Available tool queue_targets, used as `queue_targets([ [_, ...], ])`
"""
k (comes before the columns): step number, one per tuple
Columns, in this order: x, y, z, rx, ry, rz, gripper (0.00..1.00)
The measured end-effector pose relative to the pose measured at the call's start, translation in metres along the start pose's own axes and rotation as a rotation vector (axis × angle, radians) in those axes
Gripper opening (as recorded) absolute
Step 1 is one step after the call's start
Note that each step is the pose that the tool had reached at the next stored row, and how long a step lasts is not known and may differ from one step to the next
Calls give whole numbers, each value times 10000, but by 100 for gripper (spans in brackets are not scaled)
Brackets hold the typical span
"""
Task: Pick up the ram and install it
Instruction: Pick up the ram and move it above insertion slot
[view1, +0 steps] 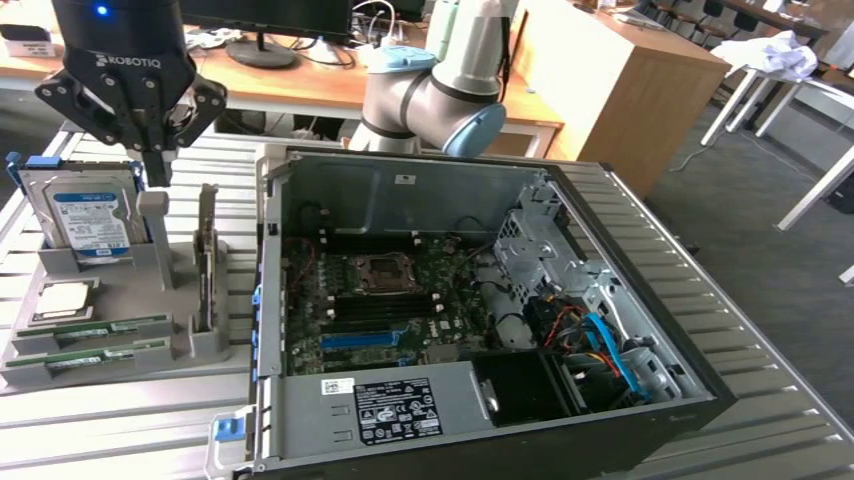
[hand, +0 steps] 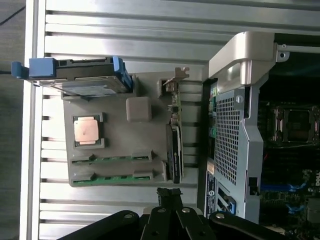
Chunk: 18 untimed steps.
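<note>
Two ram sticks, thin green boards, lie edge-up in slots at the near end of the grey parts holder (view1: 187, 345); one ram stick (view1: 110, 329) sits just behind the other (view1: 91, 356). The wrist view shows the same pair (hand: 120, 159) (hand: 116, 178). My black gripper (view1: 158, 172) hangs above the holder's near end, beside the expansion card, well above the right ends of the sticks. Its fingers are shut with nothing between them, and the fingertips (hand: 169, 192) meet in the wrist view. The open computer case (view1: 274, 300) lies to the exterior view's right, its motherboard memory slots (view1: 367, 318) exposed.
The holder also carries a blue-labelled hard drive (view1: 91, 215), a square silver processor chip (view1: 60, 300) and an upright expansion card (view1: 207, 250). The arm's grey elbow (view1: 434, 95) stands behind the case. Everything rests on a ribbed metal table (view1: 120, 420); desks stand behind.
</note>
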<state>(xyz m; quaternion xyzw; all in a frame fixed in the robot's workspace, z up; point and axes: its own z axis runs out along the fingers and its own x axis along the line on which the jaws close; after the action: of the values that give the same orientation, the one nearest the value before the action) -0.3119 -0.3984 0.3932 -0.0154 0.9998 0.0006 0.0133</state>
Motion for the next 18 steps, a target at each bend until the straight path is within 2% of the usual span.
queue_targets([
  [18,0,0,0,-32,1,-1200,10],
])
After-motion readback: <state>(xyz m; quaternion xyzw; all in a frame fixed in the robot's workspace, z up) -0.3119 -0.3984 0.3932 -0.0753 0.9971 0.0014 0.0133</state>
